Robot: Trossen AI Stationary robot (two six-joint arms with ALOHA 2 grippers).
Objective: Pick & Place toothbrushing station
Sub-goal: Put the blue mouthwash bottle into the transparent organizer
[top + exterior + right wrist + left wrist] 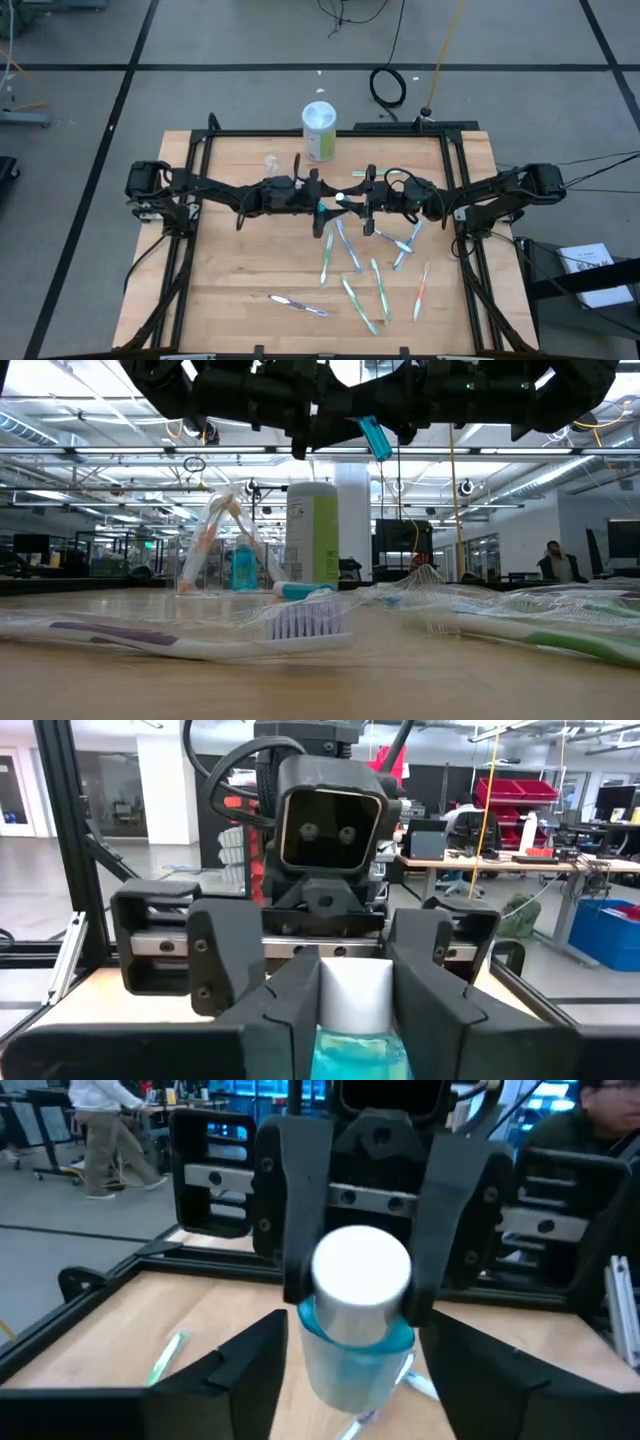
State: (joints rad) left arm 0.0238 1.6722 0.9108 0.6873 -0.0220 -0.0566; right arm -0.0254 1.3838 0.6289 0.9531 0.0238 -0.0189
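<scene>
A small blue tube (355, 1345) with a white cap (360, 1272) hangs high above the table's middle, between my two grippers. My right gripper (355, 1020) comes from the table's right and is shut on it. My left gripper (360, 1395) faces it from the left, level and open. Its fingers stand on either side of the tube's cap end, and I cannot tell whether they touch it. Several toothbrushes (350, 265) lie flat on the near half of the table. The clear plastic container (215, 545) stands at the far left. My right gripper pinches the tube's white cap between its two fingers (300, 1230). The fingers come about level from the table's right and lie along the tube. The tube is lifted clear, its cap toward my left gripper.
A white-and-green canister (320, 130) stands upright at the far edge, beside the clear container. A wrapped toothbrush (300, 625) lies close to the near edge. A black frame (460, 180) rims the wooden table. People show in the room beyond.
</scene>
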